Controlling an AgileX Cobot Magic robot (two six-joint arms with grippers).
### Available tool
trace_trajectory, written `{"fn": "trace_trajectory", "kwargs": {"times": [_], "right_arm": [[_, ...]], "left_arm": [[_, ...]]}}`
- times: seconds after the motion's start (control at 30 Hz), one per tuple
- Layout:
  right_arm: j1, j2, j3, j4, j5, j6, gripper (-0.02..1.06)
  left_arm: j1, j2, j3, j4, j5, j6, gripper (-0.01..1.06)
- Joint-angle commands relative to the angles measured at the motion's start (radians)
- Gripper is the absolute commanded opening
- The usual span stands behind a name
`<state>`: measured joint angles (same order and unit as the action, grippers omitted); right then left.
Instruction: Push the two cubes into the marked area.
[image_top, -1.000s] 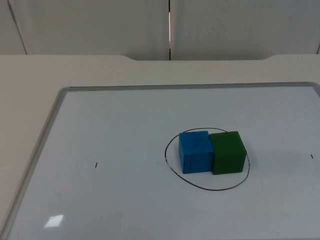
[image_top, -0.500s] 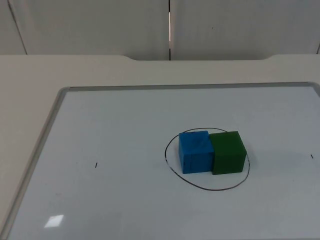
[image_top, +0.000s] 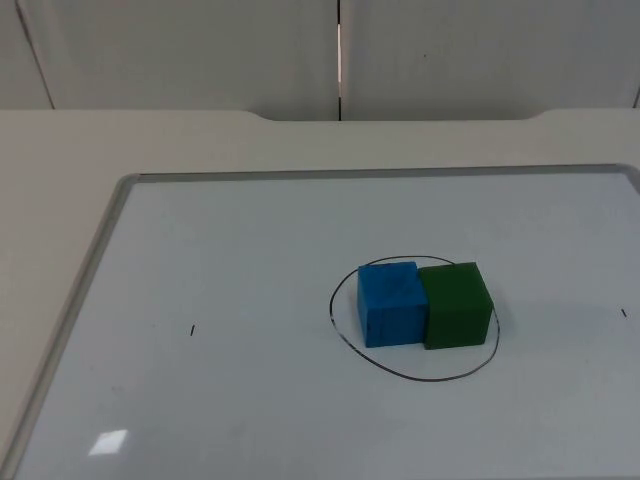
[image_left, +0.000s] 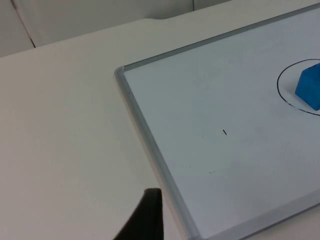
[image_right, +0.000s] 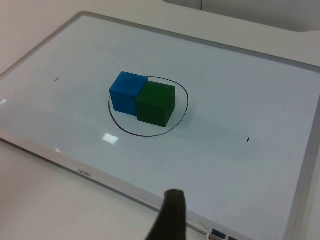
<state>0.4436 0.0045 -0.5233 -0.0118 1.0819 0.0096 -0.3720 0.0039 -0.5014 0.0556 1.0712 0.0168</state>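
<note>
A blue cube (image_top: 390, 303) and a green cube (image_top: 456, 305) stand side by side, touching, inside a black hand-drawn ring (image_top: 430, 378) on the whiteboard (image_top: 110, 215). The green cube's right edge sits close to the ring's line. My left gripper (image_left: 147, 220) hangs over bare table beside the board's left frame, far from the blue cube (image_left: 310, 85). My right gripper (image_right: 170, 220) is off the board past its frame, well short of the blue cube (image_right: 126, 91) and the green cube (image_right: 156, 102). Neither gripper touches a cube.
The whiteboard has a raised grey frame (image_left: 150, 145) all round. Small black tick marks lie on it to the left (image_top: 192, 330) and to the right (image_top: 623, 313). Beige table surrounds the board, and a grey partition wall (image_top: 200, 50) stands behind.
</note>
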Motion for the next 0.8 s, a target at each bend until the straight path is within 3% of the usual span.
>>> {"fn": "trace_trajectory", "kwargs": {"times": [0.0, 0.1, 0.17, 0.2, 0.3, 0.77], "right_arm": [[-0.001, -0.005, 0.008, -0.004, -0.003, 0.001, 0.72], [-0.001, -0.005, 0.008, -0.004, -0.003, 0.001, 0.73], [-0.001, -0.005, 0.008, -0.004, -0.003, 0.001, 0.83], [-0.001, -0.005, 0.008, -0.004, -0.003, 0.001, 0.83], [-0.001, -0.005, 0.008, -0.004, -0.003, 0.001, 1.06], [-0.001, -0.005, 0.008, -0.002, -0.003, 0.001, 1.05]], "left_arm": [[0.002, -0.004, 0.007, 0.005, 0.003, -0.003, 0.94], [0.002, -0.004, 0.007, 0.005, 0.003, -0.003, 0.94], [0.002, -0.004, 0.007, 0.005, 0.003, -0.003, 0.94], [0.002, -0.004, 0.007, 0.005, 0.003, -0.003, 0.94], [0.002, -0.004, 0.007, 0.005, 0.003, -0.003, 1.05], [0.002, -0.004, 0.007, 0.007, 0.003, -0.005, 1.05]]}}
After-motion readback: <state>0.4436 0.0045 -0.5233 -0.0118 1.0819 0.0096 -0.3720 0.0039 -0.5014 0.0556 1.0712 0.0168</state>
